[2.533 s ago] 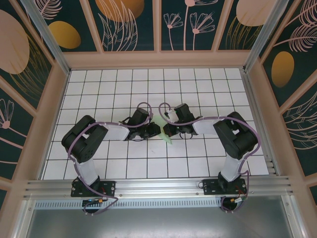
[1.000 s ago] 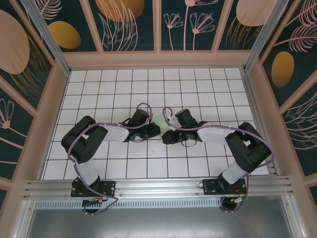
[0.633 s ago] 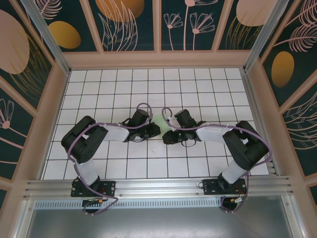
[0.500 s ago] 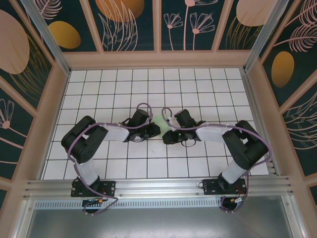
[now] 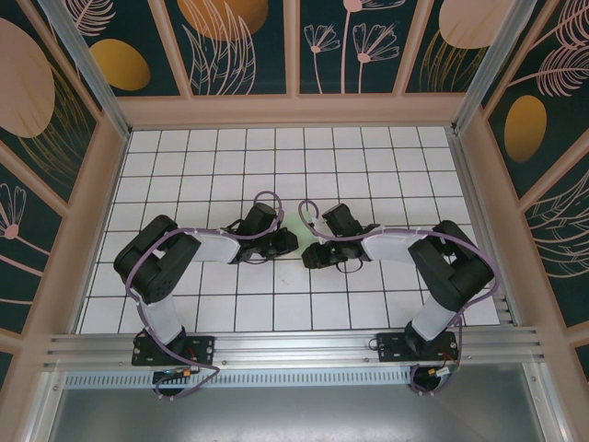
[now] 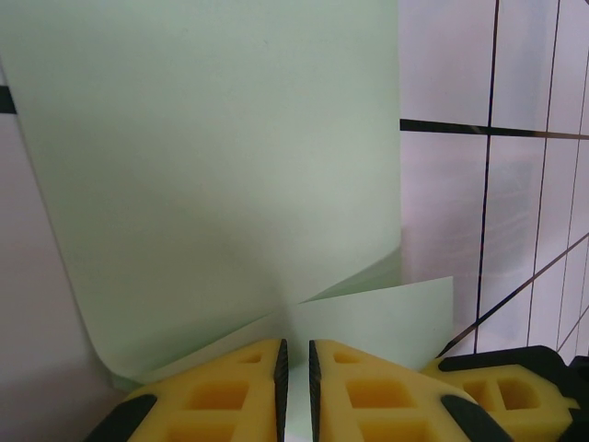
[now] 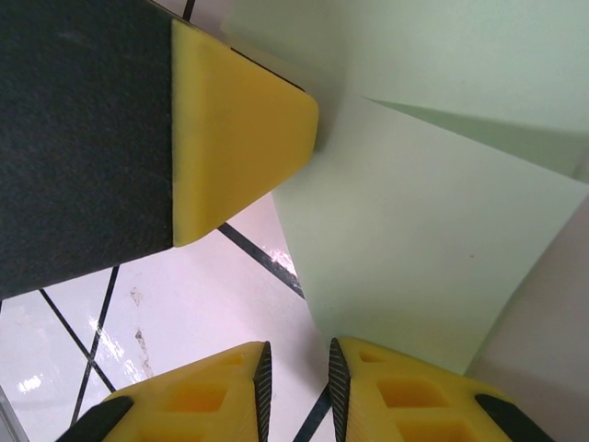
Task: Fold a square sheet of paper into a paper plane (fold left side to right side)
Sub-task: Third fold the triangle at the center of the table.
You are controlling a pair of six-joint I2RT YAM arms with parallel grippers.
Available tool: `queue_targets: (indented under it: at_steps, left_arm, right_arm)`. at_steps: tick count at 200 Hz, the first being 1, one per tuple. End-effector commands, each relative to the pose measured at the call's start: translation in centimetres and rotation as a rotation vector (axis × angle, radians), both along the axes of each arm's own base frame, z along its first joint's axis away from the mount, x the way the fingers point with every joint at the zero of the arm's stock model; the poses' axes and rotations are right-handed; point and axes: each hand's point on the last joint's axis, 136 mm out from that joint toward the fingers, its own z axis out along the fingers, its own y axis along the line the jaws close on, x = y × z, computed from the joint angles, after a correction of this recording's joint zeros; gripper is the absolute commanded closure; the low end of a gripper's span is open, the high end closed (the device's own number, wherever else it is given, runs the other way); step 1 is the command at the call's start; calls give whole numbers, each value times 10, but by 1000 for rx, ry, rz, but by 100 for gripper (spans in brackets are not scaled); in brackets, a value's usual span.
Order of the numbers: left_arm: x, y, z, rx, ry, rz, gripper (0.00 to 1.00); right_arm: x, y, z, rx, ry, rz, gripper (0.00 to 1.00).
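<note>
Mint-green paper [image 6: 212, 166], yellow pincer fingers [image 6: 221, 396], black-gridded white table [image 5: 368, 157].

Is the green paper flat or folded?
Folded, not flat. In the left wrist view the paper curves up with a flap across it; the right wrist view shows overlapping layers too.

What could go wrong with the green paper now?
1. The left gripper pinches only a small bit of the paper; it might slip out.
2. The paper bows and stands up instead of lying flat, so a crease could land crooked.
3. Both grippers crowd close; the right gripper might bump the left one or tear the paper.
</note>
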Motion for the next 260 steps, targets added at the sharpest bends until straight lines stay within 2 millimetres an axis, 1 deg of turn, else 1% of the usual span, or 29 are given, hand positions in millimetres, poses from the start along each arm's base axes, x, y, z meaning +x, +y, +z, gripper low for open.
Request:
queue_targets:
  at_steps: [1,28,47,64,87,94,97,102,118,134,168,185,200,212,214,218,260]
  left_arm:
    - [-16,17,-30,109,70,13,81]
    - [-16,17,-30,106,69,13,81]
    - [-14,17,-22,101,48,15,81]
    - [-9,16,-9,108,19,12,80]
    - [-2,14,13,98,-26,14,80]
    - [-1,15,15,98,-28,20,80]
    - [0,14,25,80,-50,19,80]
    - [1,13,31,69,-60,23,80]
    - [0,12,41,45,-73,25,80]
    - [-3,9,47,21,-81,15,81]
    - [-14,-8,47,-34,-68,-17,83]
    - [-15,-15,44,-51,-57,-21,84]
    - [-14,-18,36,-48,-40,-18,85]
    - [-13,-21,40,-69,-42,-13,85]
    - [-14,-21,32,-58,-29,-14,85]
    - [-14,-21,28,-55,-19,-13,86]
    - [-19,-28,16,-59,23,-25,87]
  right_arm:
    - [6,-3,-6,-36,-12,-3,72]
    - [6,-5,-10,-50,-3,-7,73]
    - [1,-9,-14,-73,21,-6,75]
    - [-4,-14,-18,-96,51,-14,77]
    - [-10,-21,-26,-131,90,-30,82]
    - [-12,-22,-28,-140,101,-34,84]
    - [-12,-23,-29,-142,103,-38,85]
    - [-13,-24,-30,-146,110,-42,85]
    - [-15,-26,-35,-156,125,-45,87]
    - [-18,-26,-38,-157,136,-44,88]
    - [-18,-24,-39,-147,137,-43,90]
    - [-17,-24,-39,-145,135,-42,91]
    - [-17,-24,-38,-145,135,-42,91]
    - [-17,-24,-38,-145,133,-40,91]
    - [-17,-24,-38,-144,132,-40,92]
    - [-17,-24,-38,-145,132,-41,91]
    - [-16,-24,-38,-146,132,-41,92]
